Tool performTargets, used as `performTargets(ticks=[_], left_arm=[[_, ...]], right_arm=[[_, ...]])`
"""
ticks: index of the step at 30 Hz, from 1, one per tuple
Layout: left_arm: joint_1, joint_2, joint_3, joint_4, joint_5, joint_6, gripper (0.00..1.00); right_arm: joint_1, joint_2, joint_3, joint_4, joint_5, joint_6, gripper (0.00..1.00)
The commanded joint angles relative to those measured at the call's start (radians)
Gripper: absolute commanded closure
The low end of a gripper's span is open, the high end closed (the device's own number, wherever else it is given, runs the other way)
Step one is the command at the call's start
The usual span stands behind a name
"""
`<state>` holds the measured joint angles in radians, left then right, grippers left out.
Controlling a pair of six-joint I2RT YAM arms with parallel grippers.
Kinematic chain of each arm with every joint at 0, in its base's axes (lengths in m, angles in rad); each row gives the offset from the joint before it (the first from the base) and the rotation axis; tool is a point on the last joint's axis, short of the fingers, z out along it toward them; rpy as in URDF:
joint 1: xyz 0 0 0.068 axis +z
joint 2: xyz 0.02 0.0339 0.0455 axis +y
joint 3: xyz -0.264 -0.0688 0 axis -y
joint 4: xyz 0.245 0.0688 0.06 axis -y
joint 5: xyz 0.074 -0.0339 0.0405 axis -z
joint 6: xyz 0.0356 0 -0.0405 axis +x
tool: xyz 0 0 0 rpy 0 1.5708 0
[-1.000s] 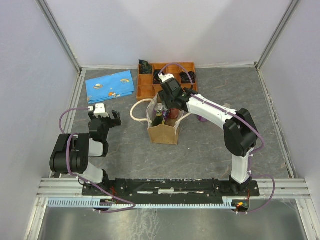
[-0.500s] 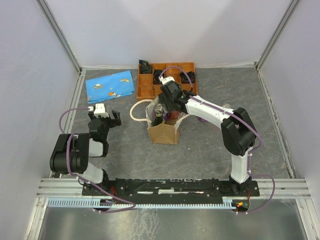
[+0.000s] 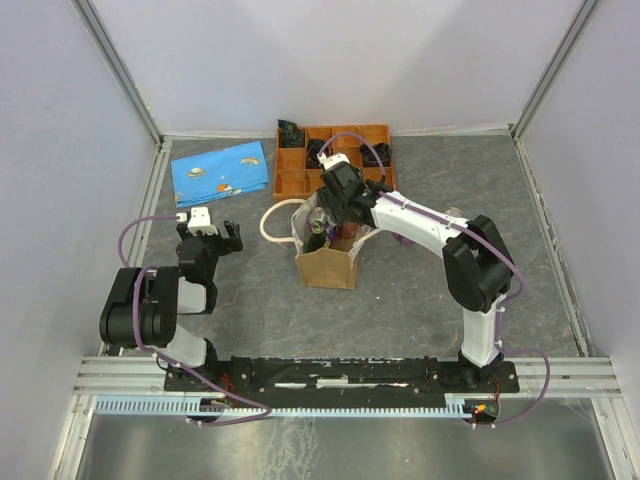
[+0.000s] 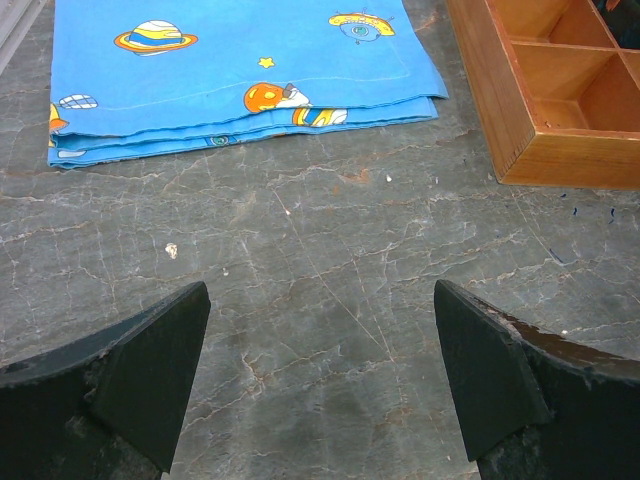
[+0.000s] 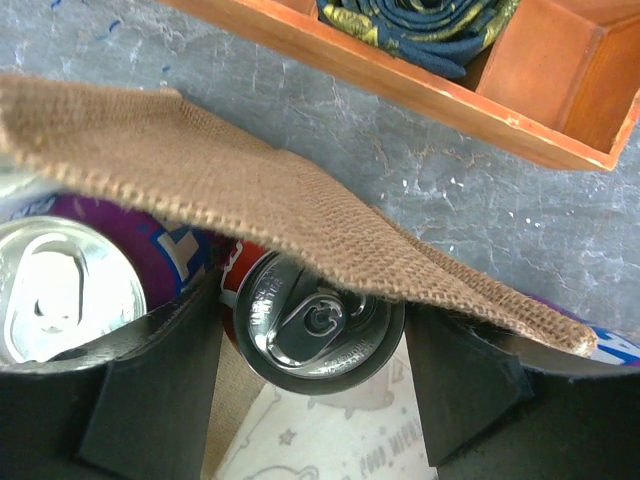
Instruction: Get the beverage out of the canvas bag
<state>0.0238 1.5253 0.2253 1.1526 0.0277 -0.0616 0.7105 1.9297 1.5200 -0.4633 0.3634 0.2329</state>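
Right tool (image 5: 310, 390) sits inside the canvas bag (image 3: 326, 262), jaws closed on a red can (image 5: 318, 330), touching both its sides; purple can (image 5: 75, 285) just left of it; left tool (image 4: 320, 385) open over bare bench (image 4: 330, 260), blue cloth (image 4: 235, 70) ahead.

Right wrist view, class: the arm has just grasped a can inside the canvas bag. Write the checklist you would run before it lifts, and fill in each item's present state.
1. Right tool closed: ok, both fingers on the can.
2. Red can between the fingers: ok, its top sits in the gap.
3. Canvas bag rim clear of the can: not ok, burlap edge overlaps the can top.
4. Purple can outside the grasp: ok, it lies beyond the left finger.
5. Fingers low enough on the can: cannot tell.
6. Left tool out of the way: ok, open over bare table.
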Motion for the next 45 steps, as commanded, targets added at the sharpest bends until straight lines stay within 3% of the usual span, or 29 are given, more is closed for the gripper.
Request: performTargets(ticks=[1, 16, 22, 26, 32, 45], left_arm=[[-0.005, -0.005, 0.005, 0.038, -0.010, 0.036, 0.01], [-0.004, -0.005, 0.005, 0.038, -0.009, 0.036, 0.01], [-0.004, -0.004, 0.004, 0.038, -0.010, 0.038, 0.01], [-0.004, -0.004, 0.005, 0.038, -0.009, 0.036, 0.01], [-0.004, -0.004, 0.004, 0.038, -0.010, 0.036, 0.01], [-0.004, -0.004, 0.005, 0.038, -0.010, 0.036, 0.01]], right_arm=[[-0.007, -0.146, 0.009, 0.008, 0.041, -0.067, 1.00], [-0.007, -0.466, -0.043, 0.150, 0.021, -0.136, 1.00], [-0.006, -0.696, -0.162, 0.186, 0.154, -0.164, 1.00], [-0.008, -0.831, -0.280, 0.186, 0.322, -0.166, 1.00], [-0.009, -0.958, -0.418, 0.084, 0.512, -0.092, 1.00], [-0.010, -1.023, -0.701, -0.013, 0.560, 0.141, 1.00]])
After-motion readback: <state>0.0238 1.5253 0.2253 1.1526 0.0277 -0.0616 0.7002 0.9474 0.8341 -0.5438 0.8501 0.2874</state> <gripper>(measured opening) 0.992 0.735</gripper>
